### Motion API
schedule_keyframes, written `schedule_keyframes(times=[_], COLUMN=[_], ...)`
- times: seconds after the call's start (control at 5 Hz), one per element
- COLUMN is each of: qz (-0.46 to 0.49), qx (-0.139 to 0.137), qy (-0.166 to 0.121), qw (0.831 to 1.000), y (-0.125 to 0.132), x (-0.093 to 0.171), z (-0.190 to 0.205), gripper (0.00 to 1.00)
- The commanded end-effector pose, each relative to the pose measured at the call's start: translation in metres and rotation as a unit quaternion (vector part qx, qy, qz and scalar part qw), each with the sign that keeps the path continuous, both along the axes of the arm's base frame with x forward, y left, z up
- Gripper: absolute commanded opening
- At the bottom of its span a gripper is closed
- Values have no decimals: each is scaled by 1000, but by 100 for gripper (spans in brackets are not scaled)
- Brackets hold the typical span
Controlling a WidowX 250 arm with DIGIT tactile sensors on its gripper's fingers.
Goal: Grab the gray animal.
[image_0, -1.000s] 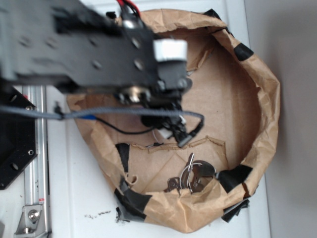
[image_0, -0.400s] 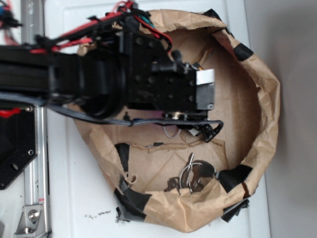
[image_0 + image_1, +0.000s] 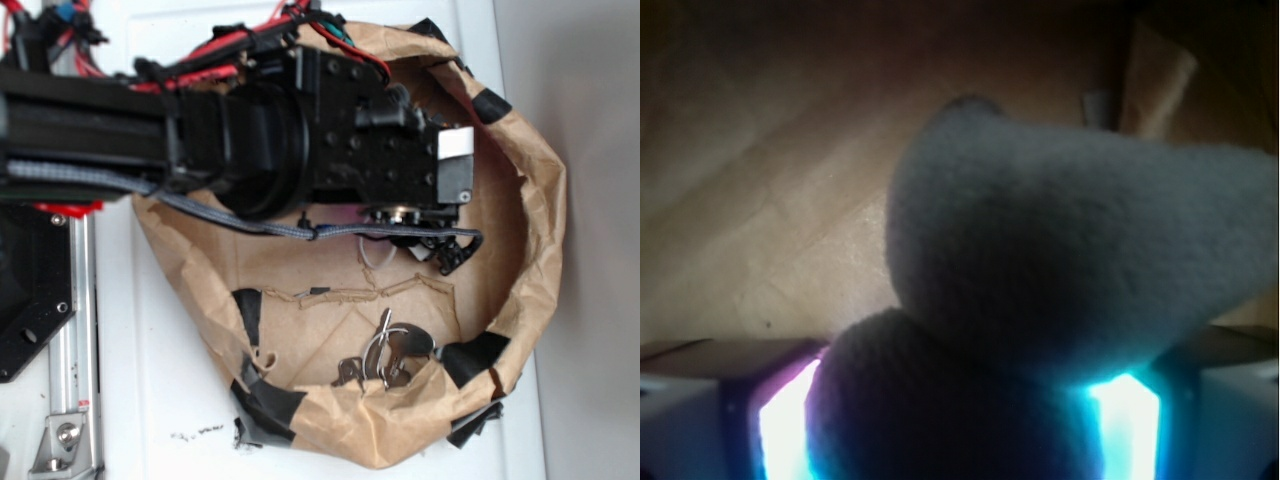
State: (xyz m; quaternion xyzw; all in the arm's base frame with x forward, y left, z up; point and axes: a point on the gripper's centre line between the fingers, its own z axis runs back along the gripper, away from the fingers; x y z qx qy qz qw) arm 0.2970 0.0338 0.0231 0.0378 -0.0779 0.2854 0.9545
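In the wrist view the gray animal, a soft gray plush with a big floppy ear, fills the frame. My gripper is shut on it, and its body sits between the two lit fingers. In the exterior view my arm reaches over the brown paper bowl and hides the gripper and most of the plush. Only a thin white string loop shows under the wrist.
A bunch of metal keys lies on the paper floor near the front wall. The bowl's crumpled walls carry black tape patches. A metal rail runs along the left. No teal ball is in view.
The arm has swung to the right across the bowl, from its left part to over its middle and right. The white string loop has moved right with it. The keys have not moved.
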Motion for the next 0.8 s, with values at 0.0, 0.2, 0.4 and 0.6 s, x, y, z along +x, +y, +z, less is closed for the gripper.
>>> schedule_keyframes(times=[0.0, 0.2, 0.4, 0.6], qz=[-183, -252, -297, -297], qx=[16, 55, 52, 51], qy=[-18, -27, -26, -20], qw=[983, 966, 953, 953], y=[-7, -24, -33, -32], x=[-35, -48, -42, -32], z=[111, 140, 146, 136], gripper=[0, 0, 0, 0])
